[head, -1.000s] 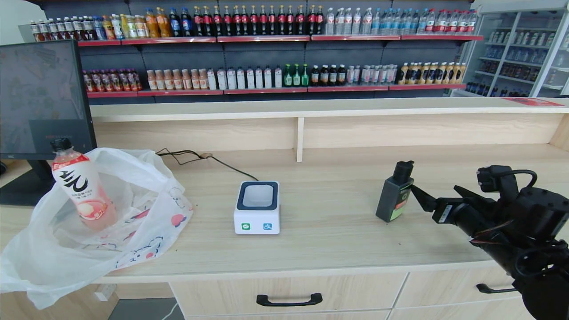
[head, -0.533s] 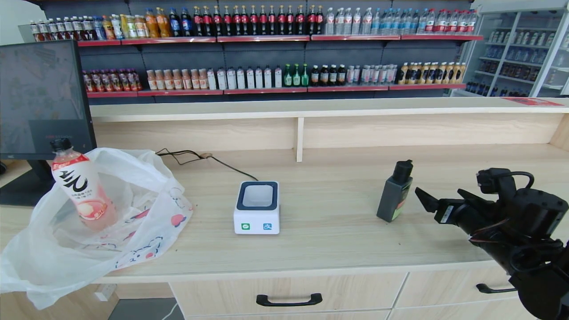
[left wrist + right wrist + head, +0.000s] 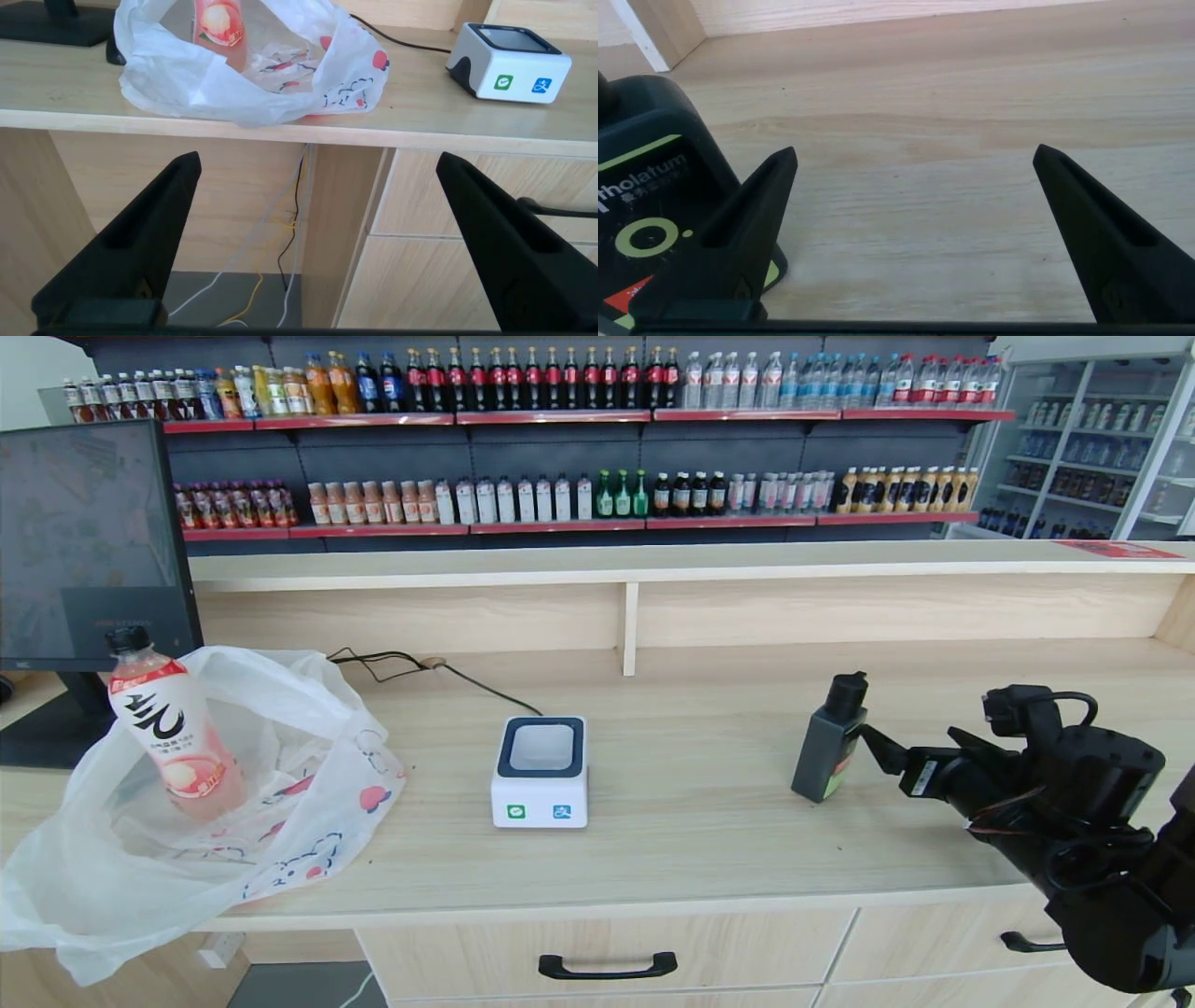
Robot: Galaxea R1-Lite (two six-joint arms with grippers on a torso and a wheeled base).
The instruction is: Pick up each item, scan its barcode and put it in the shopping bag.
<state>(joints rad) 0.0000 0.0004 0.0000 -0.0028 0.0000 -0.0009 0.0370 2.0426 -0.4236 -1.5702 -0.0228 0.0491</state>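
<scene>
A dark grey bottle (image 3: pixel 829 742) with a black cap stands upright on the right part of the wooden counter (image 3: pixel 691 803). My right gripper (image 3: pixel 920 751) is open just to its right, one fingertip close to the bottle's side. In the right wrist view the bottle (image 3: pixel 654 224) sits beside one finger, outside the gap of the right gripper (image 3: pixel 915 159). The white shopping bag (image 3: pixel 280 803) lies at the counter's left end with a pink drink bottle (image 3: pixel 173 728) standing in it. My left gripper (image 3: pixel 318 243) is open at about counter level, facing the bag (image 3: pixel 243 65).
A white barcode scanner (image 3: pixel 541 770) sits mid-counter, its cable running to the back; it also appears as the scanner (image 3: pixel 509 61) in the left wrist view. A dark monitor (image 3: pixel 84 541) stands behind the bag. A raised ledge runs behind the counter; drawers lie below its front edge.
My right gripper drew back slightly from the dark bottle, then came close to its side again. The bottle stands a touch straighter. The bag and scanner have not moved.
</scene>
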